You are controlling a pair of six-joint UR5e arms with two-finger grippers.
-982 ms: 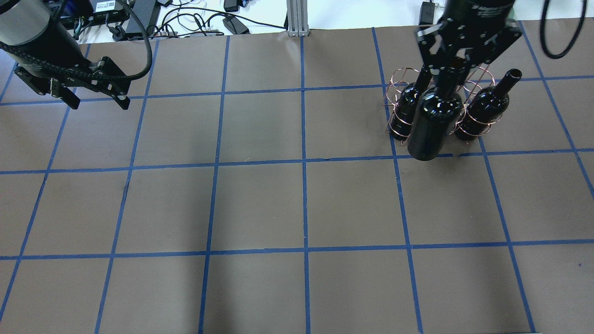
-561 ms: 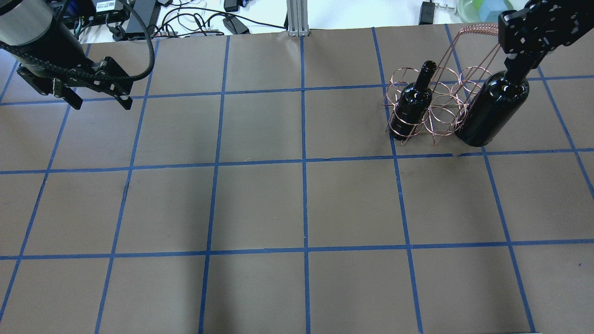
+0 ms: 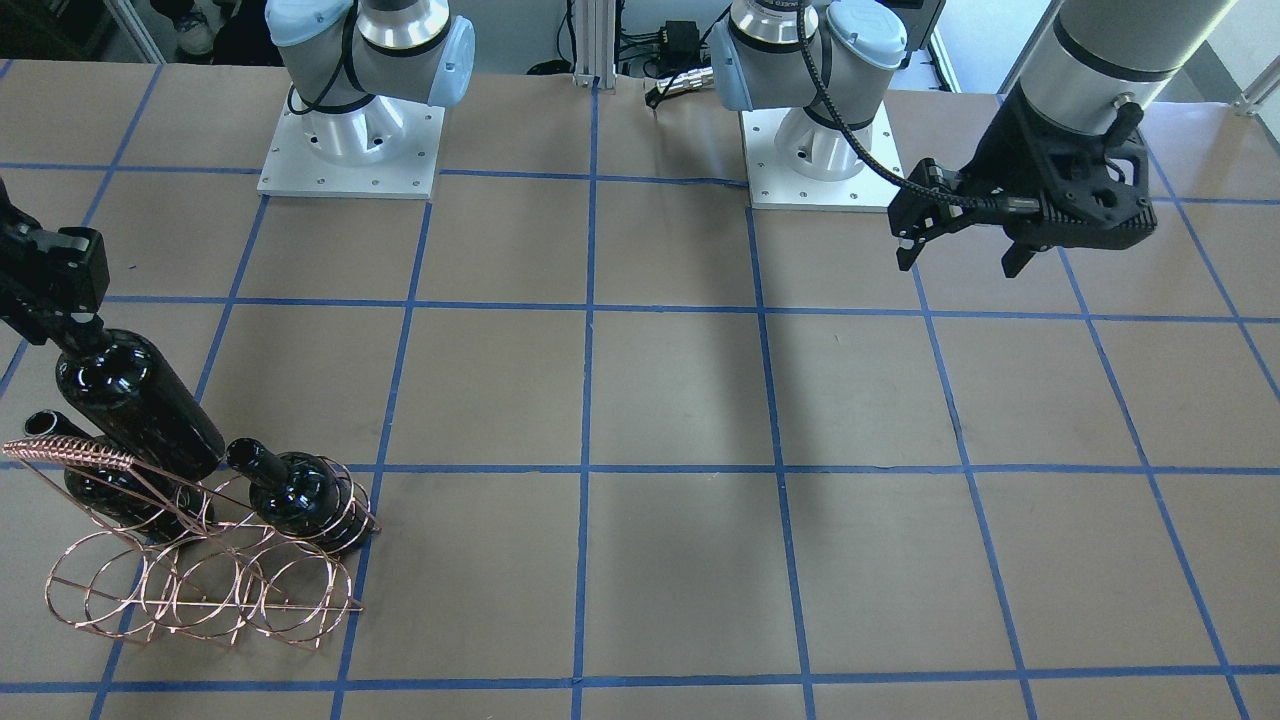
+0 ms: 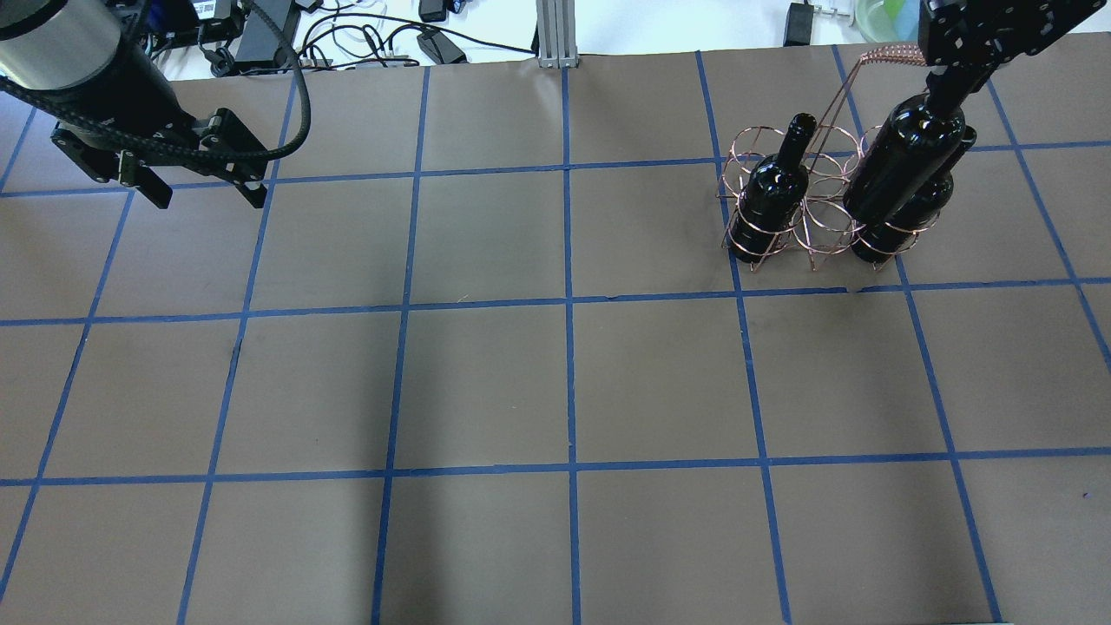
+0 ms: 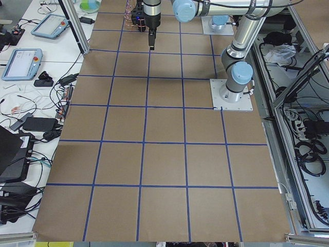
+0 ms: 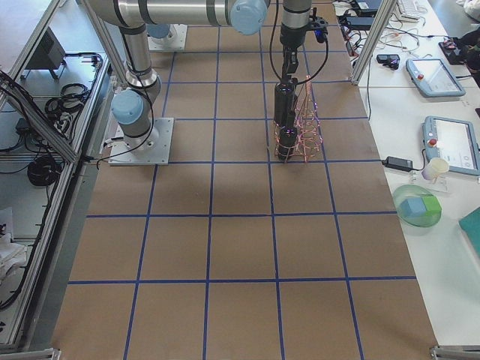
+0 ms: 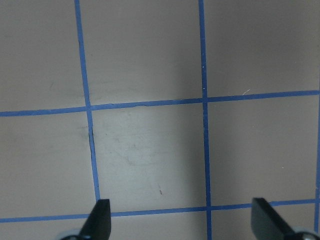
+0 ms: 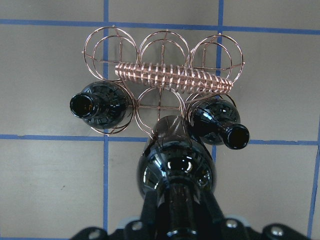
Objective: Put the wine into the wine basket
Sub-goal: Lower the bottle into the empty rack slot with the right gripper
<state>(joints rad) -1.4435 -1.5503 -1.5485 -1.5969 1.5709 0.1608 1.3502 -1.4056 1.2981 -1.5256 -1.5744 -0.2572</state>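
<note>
The right hand (image 4: 948, 87) is clamped on the neck of the wine (image 4: 903, 165). The wine hangs nearly upright over the wine basket (image 4: 823, 227), above the middle loop of its robot-side row (whether the base has entered that loop cannot be determined). A first seated bottle (image 8: 102, 107) and a second seated bottle (image 8: 220, 120) occupy the flanking loops. The left hand (image 4: 204, 187) hangs with fingers spread, empty, over the surface (image 4: 564, 391), well apart from the wine basket.

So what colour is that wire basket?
The wine basket is shiny copper, kind of rose-gold. It shows best in the right wrist-mounted view.
</note>
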